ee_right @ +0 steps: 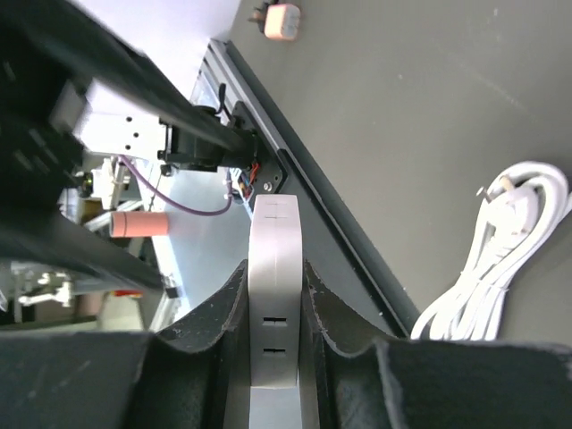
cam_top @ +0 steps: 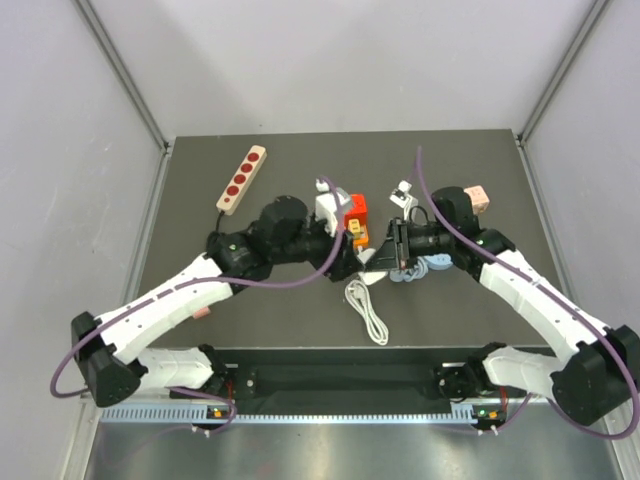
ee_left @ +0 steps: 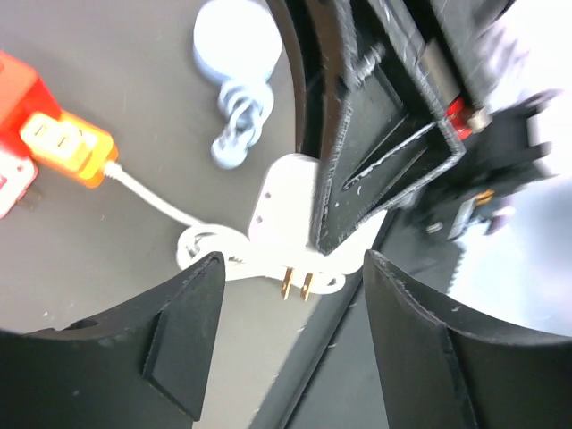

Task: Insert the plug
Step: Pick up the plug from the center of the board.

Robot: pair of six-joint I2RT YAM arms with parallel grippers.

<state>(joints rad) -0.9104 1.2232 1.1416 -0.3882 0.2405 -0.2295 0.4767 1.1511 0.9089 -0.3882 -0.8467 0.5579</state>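
A bright red block lies mid-table, seen at the top left edge of the left wrist view, with an orange connector (ee_left: 67,147) against it. My right gripper (ee_right: 275,268) is shut on the plug, a flat white adapter (ee_right: 275,304) with two slots in its edge. Its two brass prongs (ee_left: 295,283) point toward my left gripper (ee_left: 293,264), which is open with nothing between its fingers. In the top view the right gripper (cam_top: 388,250) and the left gripper (cam_top: 350,250) meet mid-table. A beige power strip (cam_top: 242,178) lies at the far left.
A coiled white cable (cam_top: 368,310) lies in front of the grippers. A pink block (cam_top: 478,197) sits at the back right. A pale blue disc with a bundled cord lies beyond the adapter. A pink piece lies beside the red block.
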